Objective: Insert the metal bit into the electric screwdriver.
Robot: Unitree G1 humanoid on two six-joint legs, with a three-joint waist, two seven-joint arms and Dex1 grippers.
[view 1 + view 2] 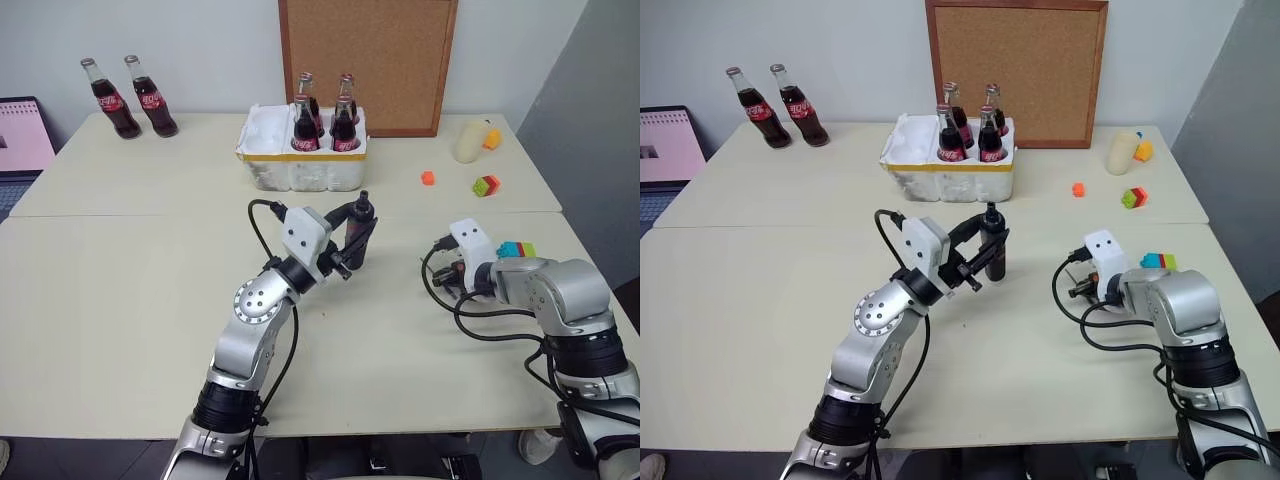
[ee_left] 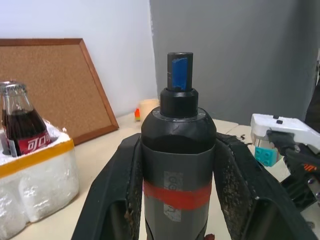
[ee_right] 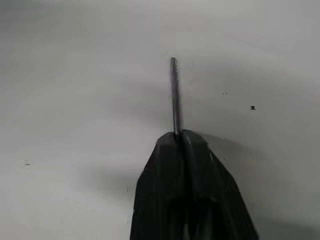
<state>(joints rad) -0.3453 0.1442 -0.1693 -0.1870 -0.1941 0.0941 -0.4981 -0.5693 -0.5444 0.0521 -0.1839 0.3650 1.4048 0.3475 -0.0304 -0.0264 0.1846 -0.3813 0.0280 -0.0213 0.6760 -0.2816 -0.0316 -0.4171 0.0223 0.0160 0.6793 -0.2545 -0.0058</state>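
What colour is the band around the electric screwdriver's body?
Red, on the dark grey electric screwdriver; clearest in the left wrist view.

The thin dark grey metal bit [image 3: 173,95] has its rear end hidden between the right end effector's [image 3: 181,136] black fingers.

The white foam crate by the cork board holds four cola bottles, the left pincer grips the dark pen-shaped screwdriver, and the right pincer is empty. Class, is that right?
One detail is wrong: the right pincer is not empty. The right wrist view shows it shut on the thin dark grey metal bit. The white foam crate with four cola bottles and the left pincer gripping the dark pen-shaped screwdriver stand as said.
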